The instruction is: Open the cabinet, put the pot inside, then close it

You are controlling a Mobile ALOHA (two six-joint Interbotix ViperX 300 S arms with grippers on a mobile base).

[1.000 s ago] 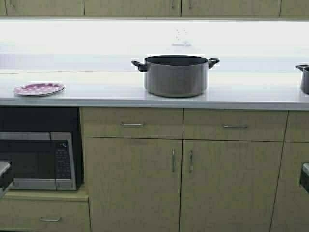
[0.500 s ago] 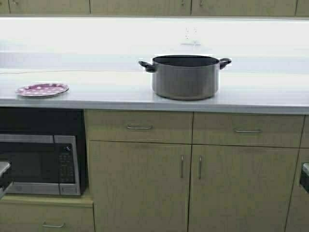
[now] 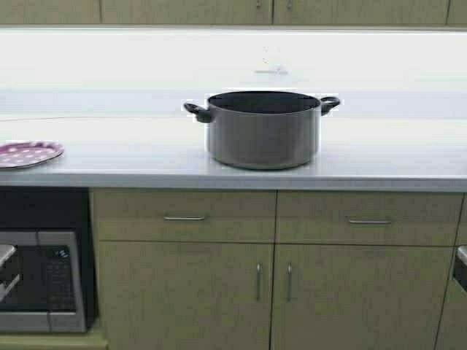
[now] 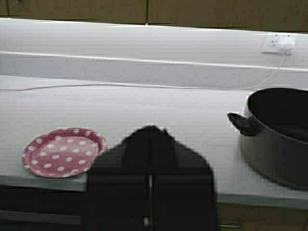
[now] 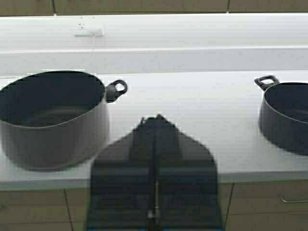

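Jaws shut on both arms; robot has driven closer to pot.

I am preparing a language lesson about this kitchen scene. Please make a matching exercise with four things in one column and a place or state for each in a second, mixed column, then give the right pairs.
Things:
1. the pot
2. the plate
3. the microwave
4. the right gripper

Places or states:
A. pink with white dots, on the counter's left end
B. below the counter, at the left
C. fingers shut, empty
D. middle of the counter, no lid

Pairs: 1-D, 2-A, 3-B, 4-C
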